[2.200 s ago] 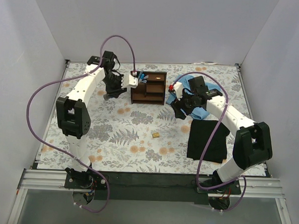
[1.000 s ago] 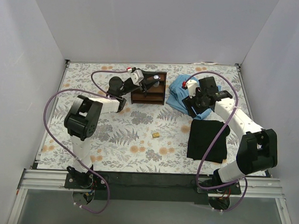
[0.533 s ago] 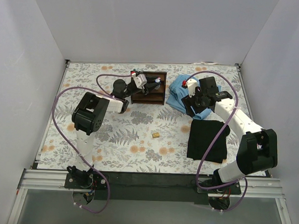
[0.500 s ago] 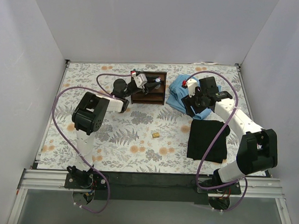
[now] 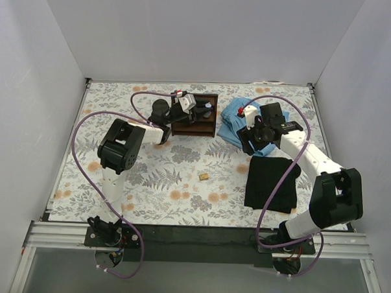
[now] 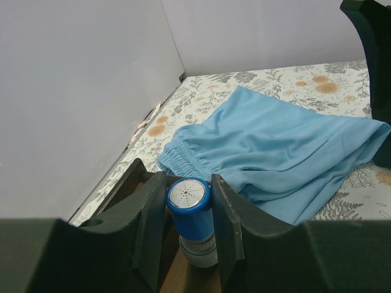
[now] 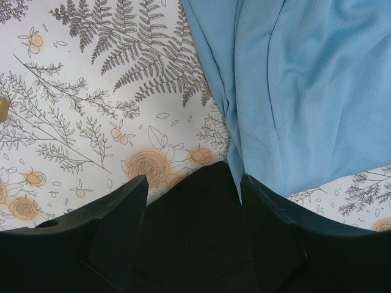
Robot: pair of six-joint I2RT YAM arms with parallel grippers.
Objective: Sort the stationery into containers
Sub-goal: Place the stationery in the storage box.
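Pinching short blue-capped, white-bodied cylinder (image 6: 189,207): left gripper (image 6: 187,183); right gripper (image 7: 192,180) wide, empty.

The left arm (image 5: 120,153) reaches forward from its base and bends right at the far end, wrist held roughly level. The left gripper (image 6: 188,183) is clamped on a short blue-and-white cylinder (image 6: 189,198), both fingers apparently in contact with its cap. The right arm (image 5: 311,161) extends forward and inward with its wrist pitched down, and the right gripper (image 7: 192,180) has its jaws spread wide.

Left gripper (image 5: 201,112) over brown organizer (image 5: 207,127), right gripper (image 5: 251,138) above light blue cloth (image 5: 230,125), tan block (image 5: 204,176) well apart.
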